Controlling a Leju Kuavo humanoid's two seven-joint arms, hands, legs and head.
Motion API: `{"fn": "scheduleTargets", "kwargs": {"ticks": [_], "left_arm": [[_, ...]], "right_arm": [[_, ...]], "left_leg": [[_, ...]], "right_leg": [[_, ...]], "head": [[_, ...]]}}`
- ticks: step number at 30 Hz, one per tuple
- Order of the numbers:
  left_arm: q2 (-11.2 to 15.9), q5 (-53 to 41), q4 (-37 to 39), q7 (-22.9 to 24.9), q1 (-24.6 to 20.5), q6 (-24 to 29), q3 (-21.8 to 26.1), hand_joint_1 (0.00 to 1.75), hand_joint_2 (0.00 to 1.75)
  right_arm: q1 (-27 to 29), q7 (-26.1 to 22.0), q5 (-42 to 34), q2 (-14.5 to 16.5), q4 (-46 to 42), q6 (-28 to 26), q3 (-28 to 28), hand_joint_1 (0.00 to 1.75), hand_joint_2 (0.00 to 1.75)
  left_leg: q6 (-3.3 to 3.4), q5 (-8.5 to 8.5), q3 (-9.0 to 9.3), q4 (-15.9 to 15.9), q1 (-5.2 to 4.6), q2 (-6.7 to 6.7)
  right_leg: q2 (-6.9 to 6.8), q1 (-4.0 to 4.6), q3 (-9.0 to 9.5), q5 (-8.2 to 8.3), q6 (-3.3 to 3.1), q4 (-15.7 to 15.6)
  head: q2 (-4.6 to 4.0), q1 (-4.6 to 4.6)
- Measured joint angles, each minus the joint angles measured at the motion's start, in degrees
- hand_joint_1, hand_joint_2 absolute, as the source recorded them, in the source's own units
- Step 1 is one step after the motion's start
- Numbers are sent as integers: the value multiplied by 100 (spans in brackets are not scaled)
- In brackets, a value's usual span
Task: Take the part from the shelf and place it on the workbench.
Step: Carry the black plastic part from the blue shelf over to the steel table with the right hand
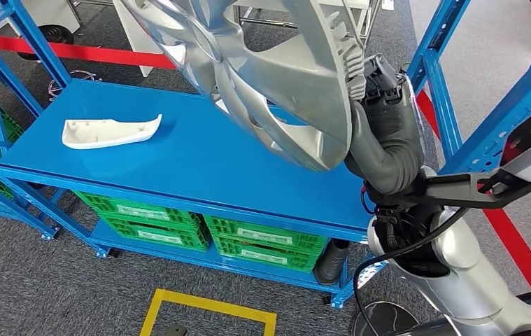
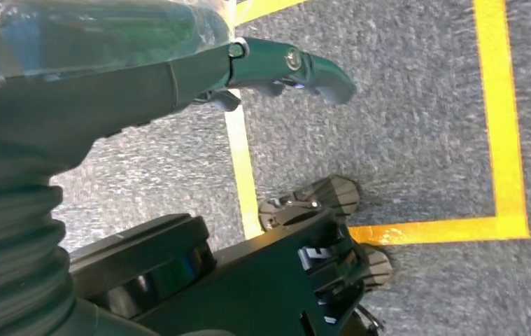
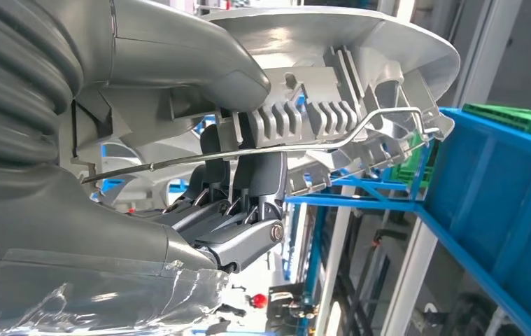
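The right hand (image 1: 381,105) grips a large silver wheel cover (image 1: 269,63) by its rim. In the right wrist view the thick grey thumb (image 3: 178,56) presses on one face of the rim while the darker fingers (image 3: 248,182) curl against the ribbed inner side, beside a thin wire ring (image 3: 360,129) that runs along the clips. The cover is held up in the air, tilted, above the right and far part of the blue shelf (image 1: 199,164), not touching it.

On the left of that shelf surface lies a white curved plastic part (image 1: 108,131), well apart from the cover. Under the shelf, green crates (image 1: 199,231) sit side by side on a lower level. A yellow floor line (image 1: 206,308) marks the grey carpet near the robot, and a red barrier belt runs above the floor on the far side.

The left hand (image 2: 276,66) hangs over the carpet beside yellow tape; its dark fingers are slightly bent and hold nothing.
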Motion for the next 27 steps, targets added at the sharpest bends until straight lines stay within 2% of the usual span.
{"fn": "scheduleTargets", "kwargs": {"ticks": [2, 3, 5, 6, 7, 8, 9, 10, 11, 12, 14, 16, 17, 20, 21, 24, 27], "left_arm": [[-19, -12, 10, 14, -8, -5, 0, 0, 175], [-28, -16, 15, 25, -11, -13, 0, 0, 175], [-38, -25, 23, 50, -10, -33, -1, 0, 175], [-42, -29, 26, 61, -5, -38, -1, 0, 175], [-45, -31, 27, 69, -1, -40, -2, 0, 175], [-47, -32, 29, 75, 2, -38, -3, 0, 175], [-47, -32, 31, 79, 3, -32, -4, 0, 175], [-40, -29, 39, 79, 2, -19, -4, 0, 175], [-38, -25, 47, 78, -3, -3, -4, 0, 175], [-35, -20, 56, 74, -9, 17, -4, 0, 175], [-34, -4, 68, 61, -19, 52, -4, 0, 175], [-28, 21, 74, 45, -24, 83, -2, 0, 175], [-21, 37, 75, 37, -26, 103, 1, 0, 175], [1, 87, 81, 5, -26, 145, 9, 0, 175], [4, 98, 82, -3, -24, 152, 9, 0, 175], [5, 125, 84, -24, -17, 207, 11, 0, 175], [5, 164, 84, -77, -15, 270, 16, 0, 175]], "right_arm": [[-13, 19, 0, -33, -9, -42, 8, 175, 175], [-12, 27, 0, -54, -14, -64, 13, 175, 175], [14, 42, 0, -96, -17, -104, 32, 175, 175], [40, 50, 0, -114, -18, -122, 44, 175, 175], [62, 59, 0, -134, -18, -137, 55, 175, 175], [76, 69, 0, -150, -17, -151, 63, 175, 175], [84, 78, 0, -167, -17, -161, 68, 175, 175], [87, 83, 0, -182, -15, -166, 72, 175, 175], [89, 86, 0, -194, -12, -169, 78, 175, 175], [91, 86, 0, -205, -9, -167, 84, 175, 175], [96, 85, 0, -220, -5, -162, 92, 175, 175], [97, 87, 0, -229, -4, -159, 92, 175, 175], [97, 89, 0, -232, -4, -159, 91, 175, 175], [101, 88, 0, -246, -5, -152, 90, 175, 175], [104, 87, -1, -254, -5, -150, 89, 175, 175], [126, 82, -9, -290, -7, -151, 76, 175, 175], [168, 64, -36, -323, -7, -149, 51, 175, 175]], "left_leg": [[20, 69, 46, -118, 48, 14], [22, 92, 63, -154, 73, 20], [24, 97, 63, -161, 91, 22], [14, 91, 63, -154, 104, 21], [-5, 79, 62, -141, 120, 19], [-36, 61, 62, -115, 145, 16], [-80, 31, 60, -73, 174, 11], [-134, -5, 50, -24, 196, 6], [-188, -40, 31, 36, 206, 1], [-238, -64, 11, 80, 206, -3], [-308, -69, -14, 110, 197, -7], [-362, -102, -26, 125, 209, 2], [-341, -131, -24, 141, 207, 6], [-102, -99, 8, 112, 183, 10], [-66, -72, 16, 90, 182, 10], [-127, -60, 25, 68, 189, 10], [-334, -66, 40, 31, 209, 10]], "right_leg": [[-3, 8, -68, -136, 34, 160], [-6, 0, -182, -294, 55, 418], [-9, -39, -519, -622, 112, 1139], [-11, -67, -650, -687, 145, 1407], [-13, -96, -696, -641, 180, 1479], [-16, -124, -638, -496, 214, 1336], [-20, -155, -489, -282, 251, 1007], [-15, -169, -325, -140, 283, 665], [-1, -177, -196, -40, 269, 384], [14, -174, -129, -9, 232, 224], [39, -152, -147, -41, 97, 213], [27, -153, -169, -42, -1, 229], [24, -154, -170, -44, -31, 227], [23, -114, -163, -54, -66, 229], [22, -102, -162, -54, -74, 230], [18, -91, -162, -57, -88, 230], [14, -83, -164, -64, -93, 234]], "head": [[0, 13], [0, 21], [0, 33], [0, 34], [0, 34], [0, 34], [0, 35], [0, 42], [1, 56], [1, 59], [1, 60], [0, 46], [0, 39], [1, 2], [1, -5], [0, -4], [0, -3]]}}
